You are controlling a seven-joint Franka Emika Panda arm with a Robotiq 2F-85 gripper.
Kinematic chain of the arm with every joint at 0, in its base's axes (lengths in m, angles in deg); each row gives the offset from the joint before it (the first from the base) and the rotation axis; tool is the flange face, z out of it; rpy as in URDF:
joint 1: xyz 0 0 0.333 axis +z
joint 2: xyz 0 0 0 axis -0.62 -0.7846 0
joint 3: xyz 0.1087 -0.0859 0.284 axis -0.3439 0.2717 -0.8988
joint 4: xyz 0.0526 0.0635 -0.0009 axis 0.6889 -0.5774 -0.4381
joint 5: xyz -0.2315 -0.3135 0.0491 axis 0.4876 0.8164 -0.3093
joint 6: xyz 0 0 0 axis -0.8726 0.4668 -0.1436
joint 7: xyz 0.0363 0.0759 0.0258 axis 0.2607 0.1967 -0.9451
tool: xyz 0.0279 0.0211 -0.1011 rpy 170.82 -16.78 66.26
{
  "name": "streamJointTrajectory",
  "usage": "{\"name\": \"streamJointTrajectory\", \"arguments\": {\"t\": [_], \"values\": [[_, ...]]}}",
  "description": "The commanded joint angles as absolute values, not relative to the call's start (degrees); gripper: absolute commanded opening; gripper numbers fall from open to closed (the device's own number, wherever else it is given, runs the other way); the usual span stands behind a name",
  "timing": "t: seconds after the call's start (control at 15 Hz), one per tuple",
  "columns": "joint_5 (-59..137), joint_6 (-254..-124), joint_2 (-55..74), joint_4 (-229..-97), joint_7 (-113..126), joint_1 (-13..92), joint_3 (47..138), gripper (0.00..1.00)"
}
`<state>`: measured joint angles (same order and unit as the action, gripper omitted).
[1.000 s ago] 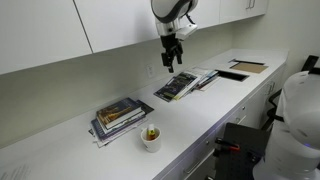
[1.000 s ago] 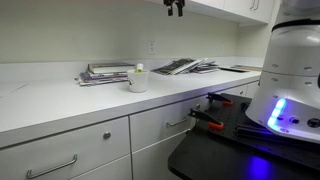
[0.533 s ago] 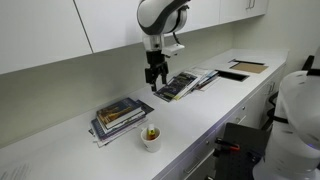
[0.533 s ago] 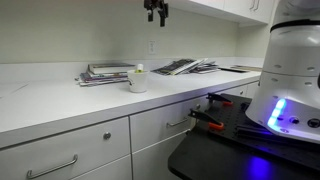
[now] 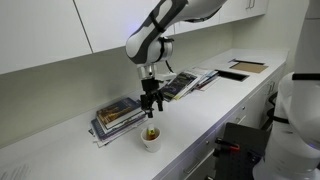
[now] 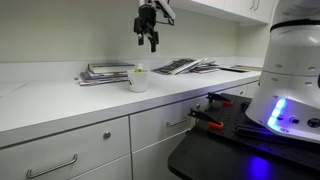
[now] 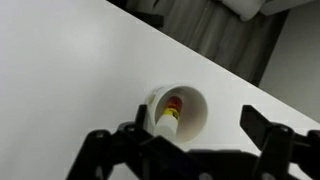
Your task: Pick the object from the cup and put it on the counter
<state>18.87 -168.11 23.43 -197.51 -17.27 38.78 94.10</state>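
Gripper (image 5: 151, 109) hangs pointing down above the cup (image 5: 151, 139), clear of its rim and not touching it. In the wrist view the dark fingers (image 7: 262, 128) stand wide apart on either side of the cup, with nothing held between them.

Containers: the cup is small, round and white, and stands upright on the counter (image 5: 205, 112). The object (image 7: 168, 116) is inside it, leaning against the wall. It shows a reddish-orange end, with a pale yellowish length above that. In an exterior view its tip (image 6: 139, 68) shows just above the rim. I could not tell if anything else is in the cup.

Surface: the counter is long, smooth and white. A stack of books (image 5: 120, 117) lies near the cup, on its wall side and not touching it. Spread magazines (image 5: 185, 84) lie farther along, well apart from the cup. A flat dark item (image 5: 246, 68) sits near the far end.

Room: white wall cabinets (image 5: 110, 25) hang above the counter. White cabinet fronts (image 6: 80, 140) with metal handles run below it. The white robot base (image 6: 295, 70) stands in front of the counter.
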Motion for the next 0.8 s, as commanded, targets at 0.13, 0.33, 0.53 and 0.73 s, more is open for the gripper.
{"name": "streamJointTrajectory", "arguments": {"t": [0.13,0.33,0.53,0.73], "values": [[17.6,-167.5,15.6,-193.4,-19.0,36.2,92.3,0.99],[17.9,-169.0,12.1,-191.5,-18.6,35.5,91.6,0.92],[17.3,-169.4,8.8,-188.4,-19.1,34.5,90.3,0.83],[17.3,-169.5,6.2,-185.8,-19.3,34.1,88.9,0.69]]}}
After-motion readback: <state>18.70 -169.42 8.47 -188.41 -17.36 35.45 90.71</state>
